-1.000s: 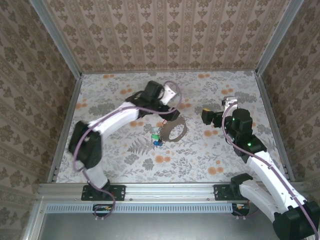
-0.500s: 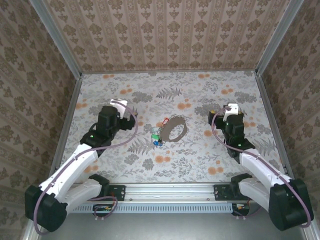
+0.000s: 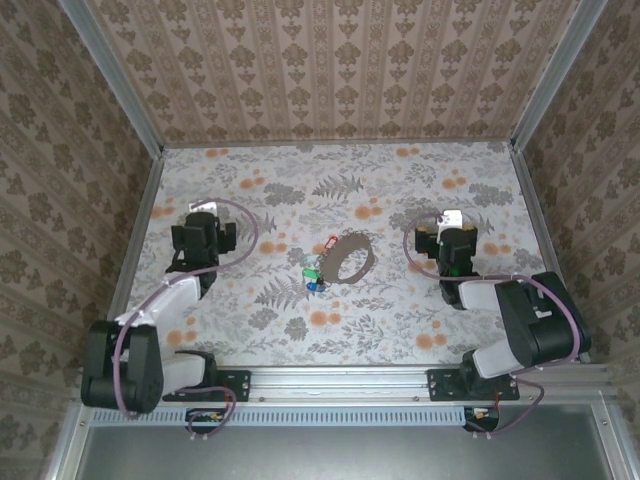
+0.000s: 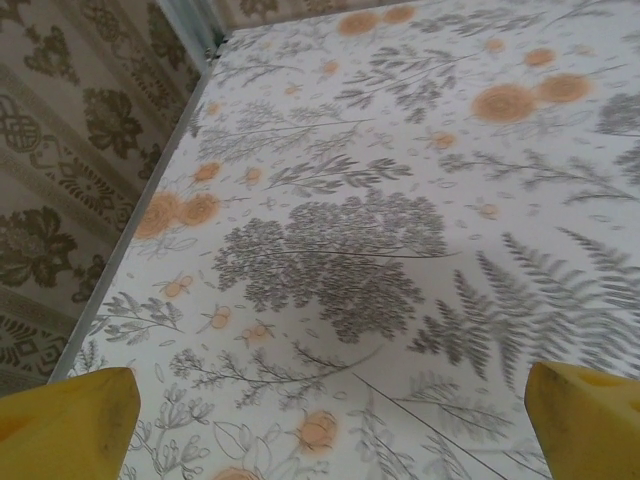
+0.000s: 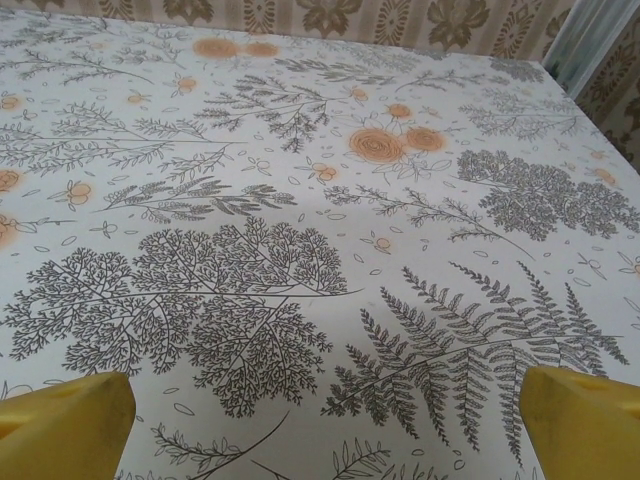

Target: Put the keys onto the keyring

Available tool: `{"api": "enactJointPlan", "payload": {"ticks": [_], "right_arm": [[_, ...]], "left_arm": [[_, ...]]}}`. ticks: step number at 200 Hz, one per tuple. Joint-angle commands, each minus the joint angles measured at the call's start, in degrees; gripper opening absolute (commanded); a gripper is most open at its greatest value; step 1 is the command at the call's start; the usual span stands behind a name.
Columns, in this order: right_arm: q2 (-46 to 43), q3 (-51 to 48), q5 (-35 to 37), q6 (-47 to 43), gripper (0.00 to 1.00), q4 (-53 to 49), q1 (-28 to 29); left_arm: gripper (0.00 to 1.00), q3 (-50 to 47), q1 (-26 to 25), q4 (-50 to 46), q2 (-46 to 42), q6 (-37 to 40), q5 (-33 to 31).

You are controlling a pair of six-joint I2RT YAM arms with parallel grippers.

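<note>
The keyring [image 3: 351, 257], a grey-brown oval loop, lies flat in the middle of the flowered table. A red key [image 3: 330, 242] rests at its upper left edge. Green key [image 3: 312, 271] and blue key [image 3: 318, 284] lie close together at its lower left; whether any key is threaded on the loop I cannot tell. My left gripper [image 3: 204, 220] is folded back far to the left of the ring, and its yellow fingertips [image 4: 70, 425] stand wide apart over bare table. On the right my right gripper [image 3: 446, 228] is open too, fingertips [image 5: 585, 420] spread, nothing between them.
Patterned walls close the table on three sides, with metal rails along the left edge [image 3: 135, 235] and right edge [image 3: 540, 235]. The left wall's foot [image 4: 150, 200] runs close by the left gripper. Both arm bases sit on the near rail [image 3: 330, 380].
The left arm has pulled back from over the keyring to the left side and folded up. The right arm has folded back as well. Keyring and keys have stayed put.
</note>
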Motion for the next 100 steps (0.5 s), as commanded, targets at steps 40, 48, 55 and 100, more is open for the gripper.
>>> {"api": "enactJointPlan", "payload": {"ticks": [40, 48, 55, 100], "right_arm": [[3.8, 1.3, -9.3, 3.8, 1.00, 7.2, -6.7], [3.8, 1.4, -9.0, 3.8, 1.00, 7.0, -6.5], [3.1, 1.9, -9.1, 4.0, 1.00, 4.6, -6.6], [3.3, 1.6, -9.1, 3.8, 1.00, 5.9, -6.6]], "left_arm": [[1.00, -4.7, 3.6, 28.8, 15.0, 2.4, 1.0], [1.00, -3.7, 4.0, 26.0, 15.1, 1.6, 1.8], [1.00, -3.3, 5.0, 25.2, 15.0, 0.8, 3.7], [1.00, -3.5, 7.6, 24.6, 14.6, -0.7, 8.6]]}}
